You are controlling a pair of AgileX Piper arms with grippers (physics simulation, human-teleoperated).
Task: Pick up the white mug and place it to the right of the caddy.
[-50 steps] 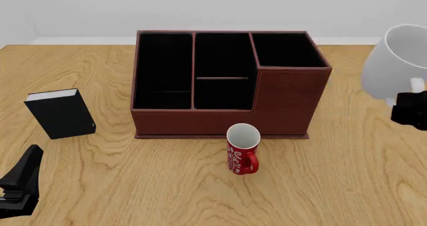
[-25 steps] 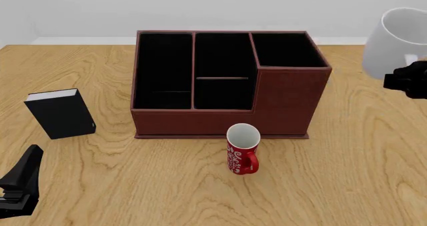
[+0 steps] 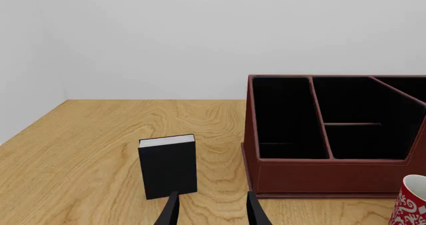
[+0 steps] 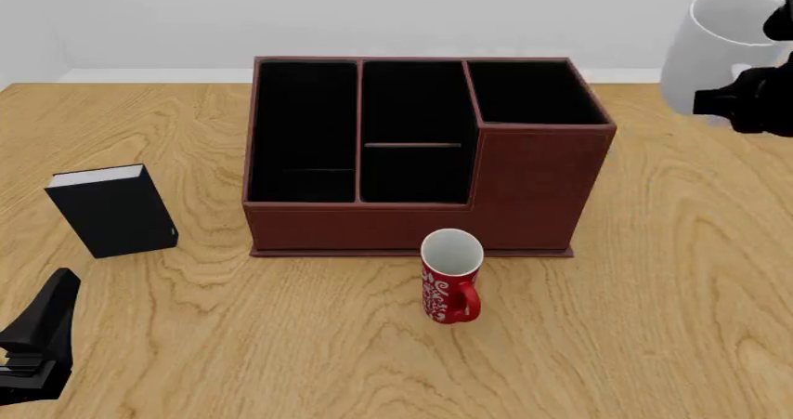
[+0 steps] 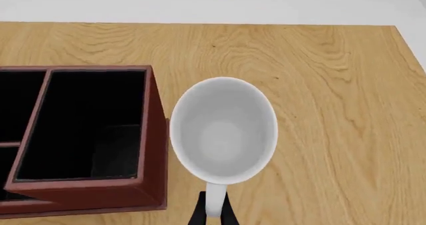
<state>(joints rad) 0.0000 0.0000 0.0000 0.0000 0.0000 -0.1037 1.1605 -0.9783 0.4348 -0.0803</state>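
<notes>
While the right gripper (image 5: pixel 211 211) grips the loop handle of the plain glossy white ceramic mug (image 4: pixel 712 52), its two dark fingers (image 5: pixel 197 216) are drawn in narrow against either side of the handle, seen clearly in the right wrist view. Mug is airborne, clear of the wooden table (image 4: pixel 644 326), at the far right of the front view, to the right of and beyond the large dark reddish-brown rectangular caddy (image 4: pixel 422 154). Mug mouth faces up and is slightly tilted; interior is empty in the wrist view (image 5: pixel 224 130). From that camera the mug sits just beside the caddy's right-hand rear compartment (image 5: pixel 83 130), not over it.

Left gripper (image 3: pixel 211 212): parked low at the near left corner of the table. Two dark fingertips (image 3: pixel 169 214) show with a moderate gap between them; nothing is held, nothing is touched.

Other items:
- Small black book with white page edges (image 4: pixel 114 210), standing upright, left of the caddy, well apart from it.
- Small red mug with white lettering (image 4: pixel 451 275), upright, just in front of the caddy's front wall, handle toward the near side.
</notes>
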